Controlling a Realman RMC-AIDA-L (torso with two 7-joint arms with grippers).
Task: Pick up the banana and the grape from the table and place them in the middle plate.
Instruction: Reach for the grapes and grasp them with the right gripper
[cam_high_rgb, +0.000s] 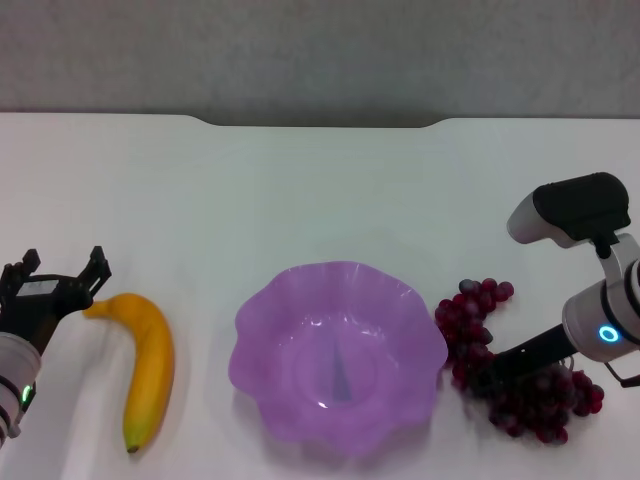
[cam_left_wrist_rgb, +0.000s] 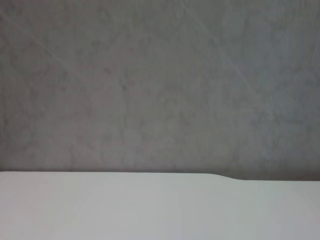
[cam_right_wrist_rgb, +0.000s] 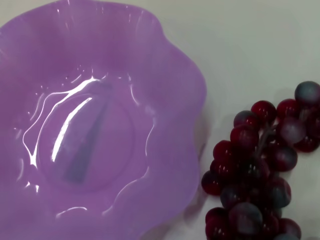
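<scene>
Left gripper (cam_high_rgb: 62, 272), jaws open, sits beside the banana (cam_high_rgb: 148, 368), left of the empty middle plate (cam_high_rgb: 340, 360). Right gripper (cam_high_rgb: 480, 372) reaches into the grape (cam_high_rgb: 520, 385), right of the plate; jaw state cannot be told.

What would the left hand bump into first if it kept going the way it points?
Probably nothing: the left hand points toward the far edge of the white table, beside the curved yellow banana, though depth is unclear.

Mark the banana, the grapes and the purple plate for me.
banana (cam_high_rgb: 150, 362), head view, middle of its curved body.
grape (cam_right_wrist_rgb: 260, 165), right wrist view, centre of the bunch.
middle plate (cam_high_rgb: 262, 315), head view, bare inner wall near its scalloped rim.
</scene>
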